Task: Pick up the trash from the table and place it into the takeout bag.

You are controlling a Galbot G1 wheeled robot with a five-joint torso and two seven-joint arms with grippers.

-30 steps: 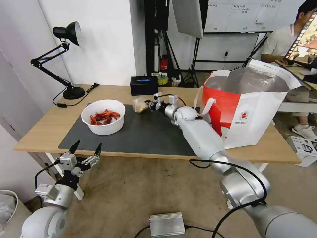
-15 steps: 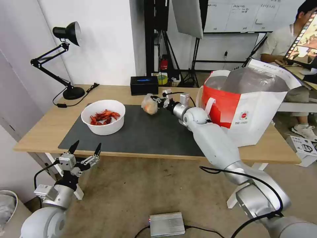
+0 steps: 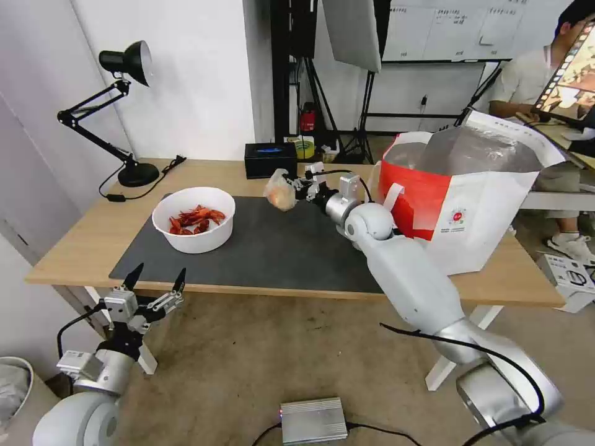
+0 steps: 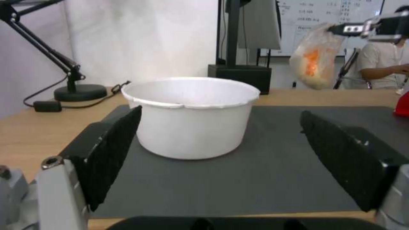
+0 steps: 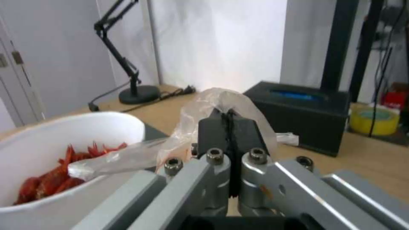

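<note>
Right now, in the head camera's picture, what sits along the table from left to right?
Black desk lamp → white bowl of red crayfish shells → clear baggie with beige lump, lifted off the table in the right gripper → white-and-red takeout bag.

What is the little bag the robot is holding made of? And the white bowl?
The baggie looks like thin clear plastic: crinkly, shiny, see-through, pinched in the right gripper. The bowl looks like smooth, matte white plastic, maybe foam, with a thin rolled rim.
</note>
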